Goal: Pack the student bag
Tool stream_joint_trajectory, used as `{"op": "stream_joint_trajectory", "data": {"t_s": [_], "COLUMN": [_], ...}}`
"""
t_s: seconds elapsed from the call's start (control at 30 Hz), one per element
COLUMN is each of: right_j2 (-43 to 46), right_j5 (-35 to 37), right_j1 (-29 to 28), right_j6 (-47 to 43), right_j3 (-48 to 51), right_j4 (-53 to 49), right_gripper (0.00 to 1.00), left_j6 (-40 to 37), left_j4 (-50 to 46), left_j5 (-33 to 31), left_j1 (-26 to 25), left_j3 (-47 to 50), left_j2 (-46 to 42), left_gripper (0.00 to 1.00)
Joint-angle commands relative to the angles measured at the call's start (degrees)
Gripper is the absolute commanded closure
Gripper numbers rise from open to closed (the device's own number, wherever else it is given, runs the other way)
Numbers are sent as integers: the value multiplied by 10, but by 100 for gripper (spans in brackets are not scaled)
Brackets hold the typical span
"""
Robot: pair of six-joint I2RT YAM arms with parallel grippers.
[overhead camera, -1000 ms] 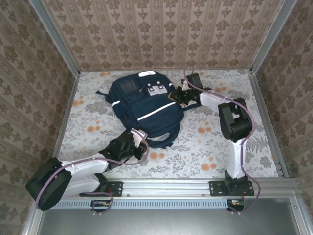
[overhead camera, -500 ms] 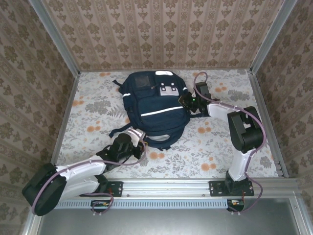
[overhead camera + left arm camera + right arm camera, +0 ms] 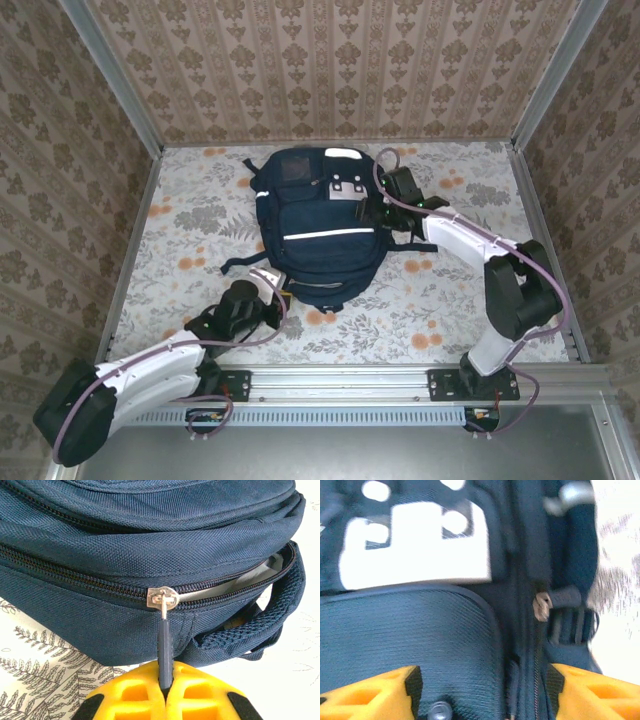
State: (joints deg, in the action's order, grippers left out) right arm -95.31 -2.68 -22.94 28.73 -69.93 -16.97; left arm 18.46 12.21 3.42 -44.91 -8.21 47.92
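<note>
The navy student bag (image 3: 320, 225) lies flat in the middle of the table, its white patches toward the far wall. At its near end my left gripper (image 3: 262, 290) is shut on the dark zipper pull (image 3: 165, 645), which hangs from the metal slider (image 3: 162, 599); the yellow fingers (image 3: 125, 695) pinch it tight. To the right of that slider the zipper gapes and pale lining shows. My right gripper (image 3: 372, 208) is at the bag's upper right side, open, its fingers (image 3: 375, 690) spread wide over the fabric below a white patch (image 3: 420, 545).
A mesh carry handle (image 3: 250, 630) and dark straps (image 3: 240, 262) trail off the bag's near end. Metal rails (image 3: 130, 240) and patterned walls enclose the floral tabletop (image 3: 440, 300). A second metal slider (image 3: 541, 606) shows near a side buckle.
The bag has swung and slid to the right, now lying straighter. My left gripper stayed at the bag's near end with the zipper pull. The right gripper stayed at the bag's upper right side.
</note>
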Motion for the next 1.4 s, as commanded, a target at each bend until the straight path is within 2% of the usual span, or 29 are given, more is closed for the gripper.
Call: {"op": "stream_joint_trajectory", "data": {"t_s": [0.0,0.07,0.13,0.2,0.37,0.47,0.8,1.07,1.17,1.3,1.37], "right_j2": [15,-10,-61,-120,-270,-326,-348,-399,-417,-423,-421], "right_j5": [-114,-230,-382,-458,-428,-419,-436,-470,-456,-397,-384], "right_j1": [-7,-18,-23,-35,-75,-84,-104,-126,-129,-129,-129], "right_j6": [-180,-233,-286,-324,-426,-441,-440,-431,-418,-380,-368], "right_j3": [-62,-120,-201,-287,-488,-556,-543,-588,-605,-606,-603], "right_j4": [-29,-70,-151,-248,-456,-513,-524,-536,-533,-492,-472], "right_gripper": [36,40,38,36,40,41,43,57,60,61,65], "left_j6": [12,10,9,10,8,7,6,6,6,6,5], "left_j4": [15,16,16,16,16,12,10,10,11,11,12], "left_j5": [8,12,16,18,23,27,28,31,31,31,31], "left_j1": [7,8,9,10,11,12,13,13,14,13,13], "left_j3": [8,8,9,9,7,5,6,6,7,8,9], "left_j2": [-9,-8,-7,-7,-8,-10,-16,-16,-16,-16,-17], "left_gripper": [100,100,100,100,100,100,100,100,100,100,100]}}
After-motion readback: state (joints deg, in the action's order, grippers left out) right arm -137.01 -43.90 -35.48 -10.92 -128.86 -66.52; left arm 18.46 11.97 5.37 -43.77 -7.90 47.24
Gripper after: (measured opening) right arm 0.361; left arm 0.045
